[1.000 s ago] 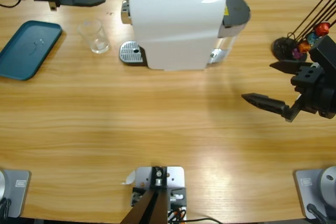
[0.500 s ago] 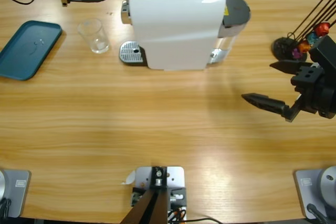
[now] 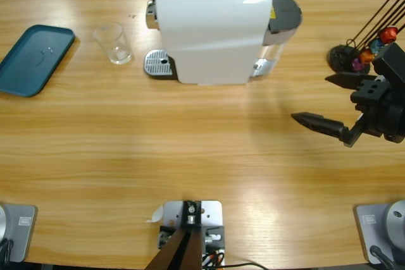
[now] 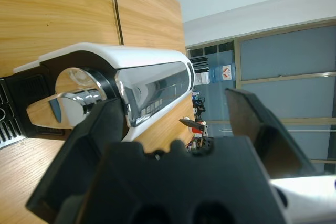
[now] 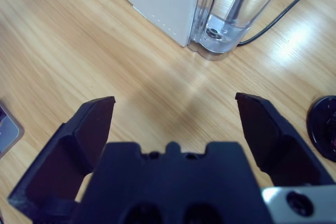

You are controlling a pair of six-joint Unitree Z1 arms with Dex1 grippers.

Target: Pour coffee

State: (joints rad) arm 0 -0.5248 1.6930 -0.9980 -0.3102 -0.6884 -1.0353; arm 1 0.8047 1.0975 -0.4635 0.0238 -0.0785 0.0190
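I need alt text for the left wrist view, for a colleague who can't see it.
The left gripper's two black jaws stand open, framing the white coffee machine's shiny chrome lever. The wooden table shows behind, with a black cable crossing it.

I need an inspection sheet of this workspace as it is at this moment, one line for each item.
Surface: wooden table, mostly bare in front.
Job's things: white coffee machine at the back, its drip tray without a cup; empty glass beside it, on the table.
Clutter: teal tray; capsule holder with coloured capsules.
Grippers: left pincer open, at the machine's top end; right pincer open, over bare table, holding nothing.
Cables: black cable behind the water tank.
Surroundings: windows in the left wrist view; no person seen.
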